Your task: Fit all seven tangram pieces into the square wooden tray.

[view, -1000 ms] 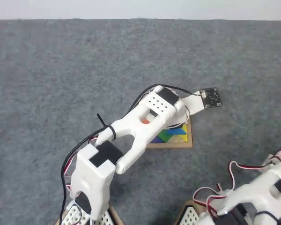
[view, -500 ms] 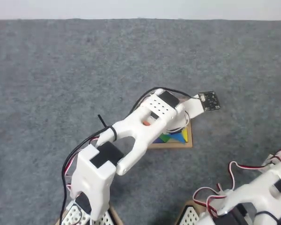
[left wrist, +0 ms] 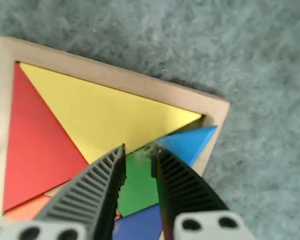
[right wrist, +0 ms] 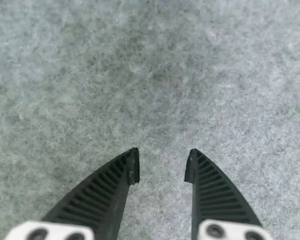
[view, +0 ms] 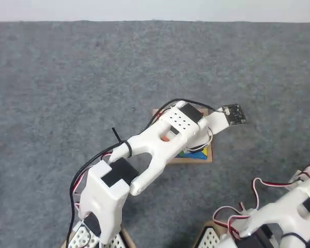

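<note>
The square wooden tray (left wrist: 115, 75) lies on the grey carpet. It holds a large red triangle (left wrist: 35, 150), a large yellow triangle (left wrist: 105, 115), a green piece (left wrist: 137, 187), a light blue triangle (left wrist: 190, 142), an orange piece (left wrist: 25, 212) and a darker blue piece (left wrist: 140, 225). My left gripper (left wrist: 138, 152) hovers over the green piece where it meets the yellow and blue ones, open by a narrow gap, with nothing between its fingers. In the high view the left arm (view: 165, 139) covers most of the tray (view: 209, 155). My right gripper (right wrist: 161, 167) is open over bare carpet.
The right arm (view: 284, 212) rests folded at the near right corner, well away from the tray. Grey carpet stretches all around the tray, and a pale wall strip (view: 155, 10) bounds the far side.
The left arm has shifted slightly toward the near side over the tray, and now hides more of the coloured pieces in the high view. The right arm has kept still.
</note>
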### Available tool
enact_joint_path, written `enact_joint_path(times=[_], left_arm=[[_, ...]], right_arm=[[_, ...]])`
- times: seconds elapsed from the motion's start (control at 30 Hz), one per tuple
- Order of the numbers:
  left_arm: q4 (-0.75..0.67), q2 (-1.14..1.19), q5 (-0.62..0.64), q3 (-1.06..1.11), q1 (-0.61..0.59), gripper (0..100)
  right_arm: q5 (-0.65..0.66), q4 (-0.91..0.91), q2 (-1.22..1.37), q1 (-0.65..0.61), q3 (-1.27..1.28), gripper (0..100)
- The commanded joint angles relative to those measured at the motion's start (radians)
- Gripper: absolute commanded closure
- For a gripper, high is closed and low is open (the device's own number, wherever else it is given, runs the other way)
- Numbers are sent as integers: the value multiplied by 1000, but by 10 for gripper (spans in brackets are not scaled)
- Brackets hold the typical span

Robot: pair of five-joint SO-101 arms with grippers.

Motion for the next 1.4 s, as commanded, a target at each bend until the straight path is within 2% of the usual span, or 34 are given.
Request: enact_joint_path(times=[0.0, 0.27, 0.83, 1.1, 1.37], left_arm=[[9, -20, 57, -99, 3, 910], [57, -20, 74, -145, 55, 910], [49, -12, 75, 5, 60, 910], [-31, -18, 75, 21, 12, 910], [-32, -61, 78, -35, -14, 911]], right_arm=[[-11, 2, -31, -12, -46, 822], [-11, -28, -31, -13, -20, 822], [-9, -27, -33, -39, -21, 822], [-9, -25, -33, -39, -21, 822], [-9, -27, -33, -39, -21, 822]])
